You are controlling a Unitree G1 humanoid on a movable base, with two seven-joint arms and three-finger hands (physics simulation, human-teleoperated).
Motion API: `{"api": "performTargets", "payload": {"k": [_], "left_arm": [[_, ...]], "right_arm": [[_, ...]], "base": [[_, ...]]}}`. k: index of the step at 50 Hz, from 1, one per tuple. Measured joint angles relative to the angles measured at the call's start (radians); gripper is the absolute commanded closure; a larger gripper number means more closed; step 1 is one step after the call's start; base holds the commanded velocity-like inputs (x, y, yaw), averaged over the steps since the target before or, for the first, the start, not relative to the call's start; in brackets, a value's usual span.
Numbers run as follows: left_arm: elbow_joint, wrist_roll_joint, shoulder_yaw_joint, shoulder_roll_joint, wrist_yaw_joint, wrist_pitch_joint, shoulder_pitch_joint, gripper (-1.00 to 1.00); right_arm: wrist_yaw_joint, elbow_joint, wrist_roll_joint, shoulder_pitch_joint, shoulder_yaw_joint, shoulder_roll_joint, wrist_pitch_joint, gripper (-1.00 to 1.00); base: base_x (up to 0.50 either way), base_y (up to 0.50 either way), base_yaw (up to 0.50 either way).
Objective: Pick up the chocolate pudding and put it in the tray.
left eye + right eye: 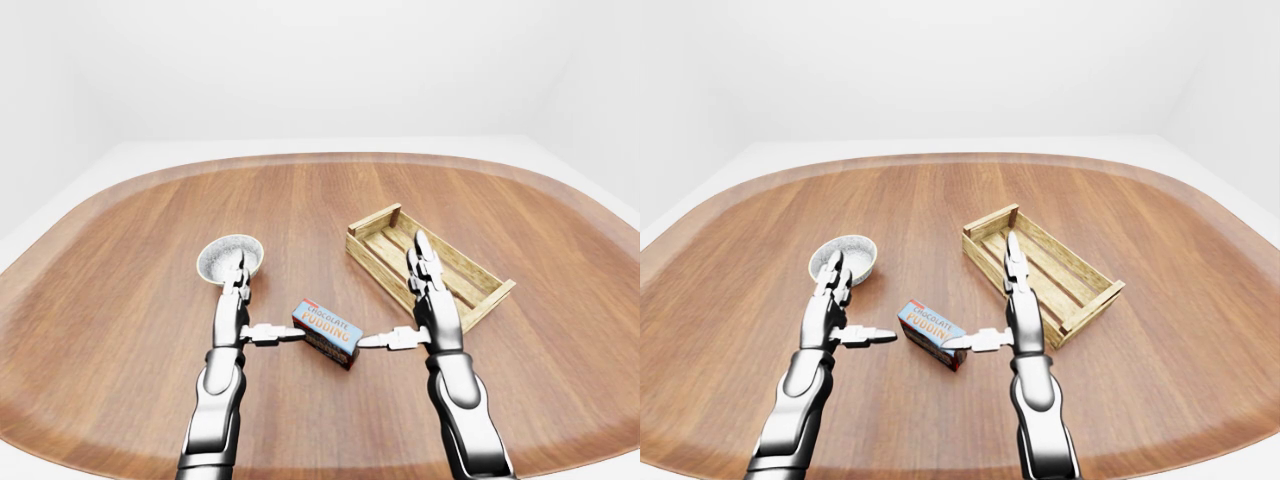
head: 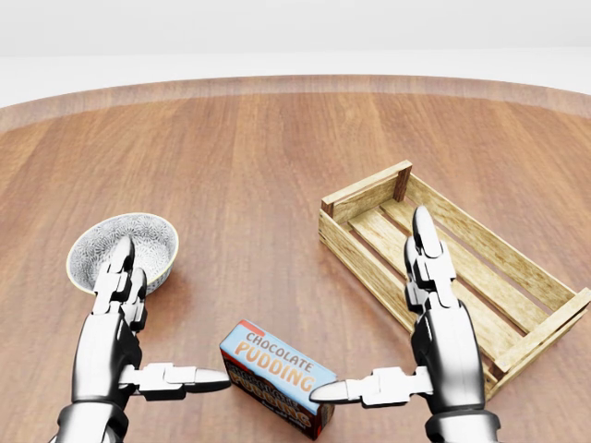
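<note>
Big rounded wood-grain table (image 1: 300, 200) w/ a lighter raised rim, in a plain white room; pale floor shows past the table's top edge in both eye views, the head view shows mostly tabletop. Chocolate pudding (image 2: 275, 377), a blue/orange box, lies on the table well clear of its bottom edge, roughly mid-width, between the two hands. Wooden slatted tray (image 2: 369, 198) sits to the box's right, set at a diagonal, apart from the box. Patterned bowl (image 2: 148, 231) sits to the box's left, nearer the table's left side. Left hand (image 2: 115, 318): fingers straight, pointing toward the top of the view, tips overlapping the bowl's near rim in the pic; thumb stuck out sideways, tip just beside the box's left end. Right hand (image 2: 439, 314): same pose, fingers straight over the tray's near wall, thumb tip at or on the box's right end; contact hard to confirm. Both hands spread wide, nothing held. Eye views show both forearms and more of the table outline; head view cuts the arms at the wrists but gives the box label clearly.
</note>
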Motion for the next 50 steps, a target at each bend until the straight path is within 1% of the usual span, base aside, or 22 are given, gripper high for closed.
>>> {"api": "performTargets", "payload": {"k": [10, 37, 50], "left_arm": [[0.007, 0.002, -0.001, 0.0, -0.001, -0.006, -0.001, -1.0], [0.003, 0.002, 0.001, 0.0, 0.001, 0.003, -0.003, -1.0], [0.006, 0.002, 0.001, 0.0, 0.002, 0.002, -0.004, -1.0]], "right_arm": [[-0.012, 0.053, -0.016, 0.005, 0.023, 0.001, 0.0, -1.0], [-0.031, 0.151, -0.077, 0.02, 0.065, 0.0, 0.0, -1.0], [-0.033, 0.191, -0.101, 0.023, 0.082, -0.002, 0.0, -1.0]], "base": [[0.0, 0.0, 0.0], [0.0, 0.0, 0.0], [0.0, 0.0, 0.0]]}}
